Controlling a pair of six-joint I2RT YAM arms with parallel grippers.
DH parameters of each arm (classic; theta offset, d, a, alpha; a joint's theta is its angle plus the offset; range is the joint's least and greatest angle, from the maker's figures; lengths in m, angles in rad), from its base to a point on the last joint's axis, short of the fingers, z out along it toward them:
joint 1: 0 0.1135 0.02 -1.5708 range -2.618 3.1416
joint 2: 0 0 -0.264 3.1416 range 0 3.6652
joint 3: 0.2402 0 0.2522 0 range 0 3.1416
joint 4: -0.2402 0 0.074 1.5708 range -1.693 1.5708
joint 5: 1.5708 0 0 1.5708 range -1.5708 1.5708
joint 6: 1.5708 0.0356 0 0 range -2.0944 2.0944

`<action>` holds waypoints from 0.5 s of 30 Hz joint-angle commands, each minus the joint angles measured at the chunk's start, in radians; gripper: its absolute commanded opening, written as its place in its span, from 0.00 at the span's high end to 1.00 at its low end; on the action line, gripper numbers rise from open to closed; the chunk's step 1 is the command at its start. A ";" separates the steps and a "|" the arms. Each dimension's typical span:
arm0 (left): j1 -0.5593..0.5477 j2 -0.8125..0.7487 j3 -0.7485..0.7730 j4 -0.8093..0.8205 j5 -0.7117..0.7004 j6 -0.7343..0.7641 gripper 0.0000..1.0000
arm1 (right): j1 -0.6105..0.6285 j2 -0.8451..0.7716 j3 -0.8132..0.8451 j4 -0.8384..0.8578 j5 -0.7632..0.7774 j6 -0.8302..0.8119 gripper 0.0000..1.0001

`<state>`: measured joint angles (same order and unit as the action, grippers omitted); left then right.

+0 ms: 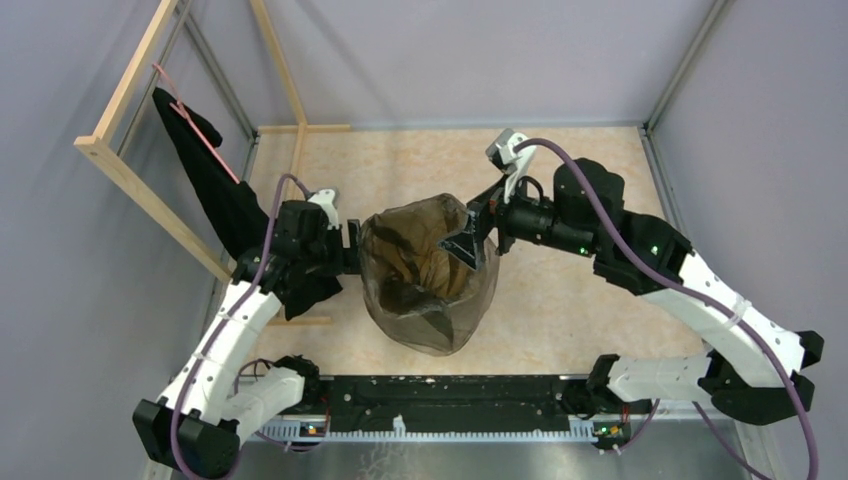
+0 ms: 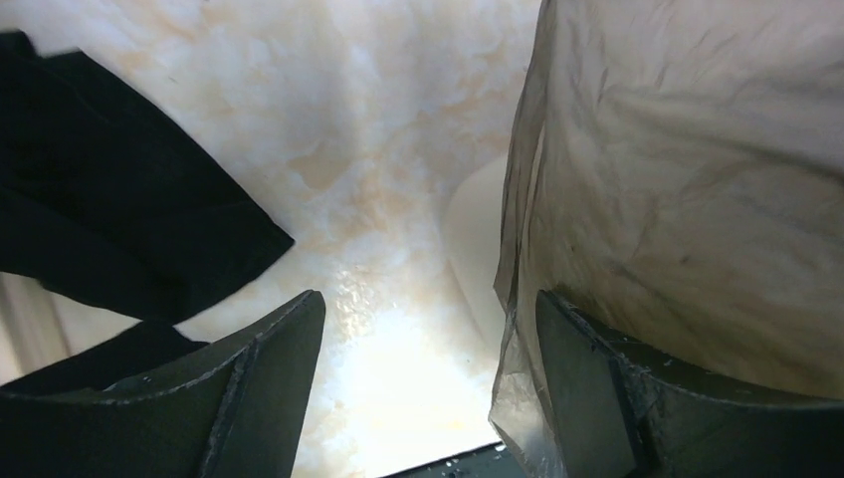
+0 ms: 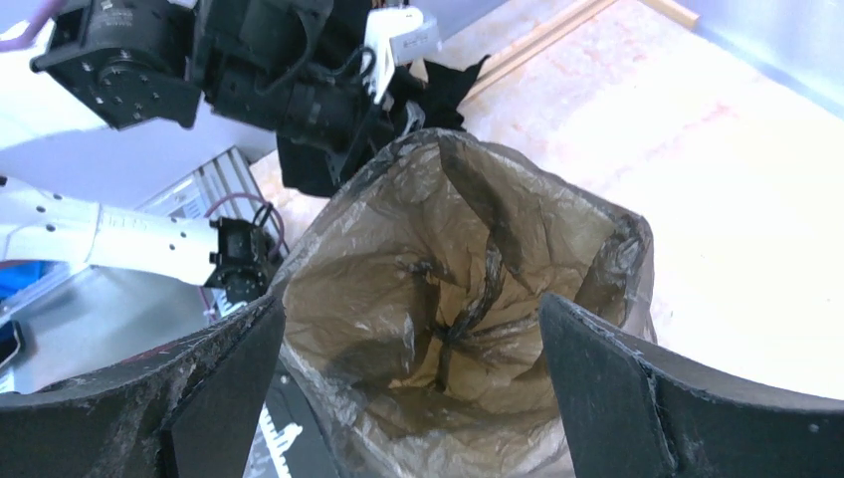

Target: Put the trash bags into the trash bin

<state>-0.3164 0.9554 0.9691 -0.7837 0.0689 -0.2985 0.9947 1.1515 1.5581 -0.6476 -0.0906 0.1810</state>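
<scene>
1. Found the trash bag at the middle of the tabletop, drawn over the trash bin like a liner. Film ran down the outside walls, and the rest sagged inside in dark creases. Judged it set that way so the rim would keep the mouth open.
2. Saw little of the bin itself: only a pale curved strip beside the film's hem in the left wrist view, and beige showing through the film from above.
3. Placed the left hand at the bag's left rim, fingers spread wide and pinching nothing. Noted the film's edge hanging just against one finger; could not tell whether it truly touched. Read that position as suited to tugging or tucking that side lower.
4. Placed the right hand over the opposite rim, tilted to look down into the mouth. Found its fingers farther apart than the left's, with nothing caught between them. Judged the two hands set on opposite sides so the film could be evened out around the rim.
5. Left aside the black cloth draped from the wooden frame at the far left, well apart from the bin.
6. Judged the task nearly finished, with only loose film left to settle.
</scene>
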 commanded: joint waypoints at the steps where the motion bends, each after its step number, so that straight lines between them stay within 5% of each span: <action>1: -0.019 -0.004 -0.046 0.082 0.125 -0.071 0.16 | 0.002 -0.038 -0.041 0.057 0.056 0.026 0.01; 7: -0.132 0.043 -0.023 0.174 0.081 -0.142 0.17 | 0.002 -0.090 -0.071 0.053 0.073 0.036 0.01; 15: -0.389 0.307 0.117 0.317 0.006 -0.223 0.16 | 0.002 -0.169 -0.105 0.029 0.138 0.044 0.01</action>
<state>-0.6296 1.1648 1.0027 -0.6144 0.0780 -0.4614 0.9947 1.0409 1.4517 -0.6323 -0.0071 0.2111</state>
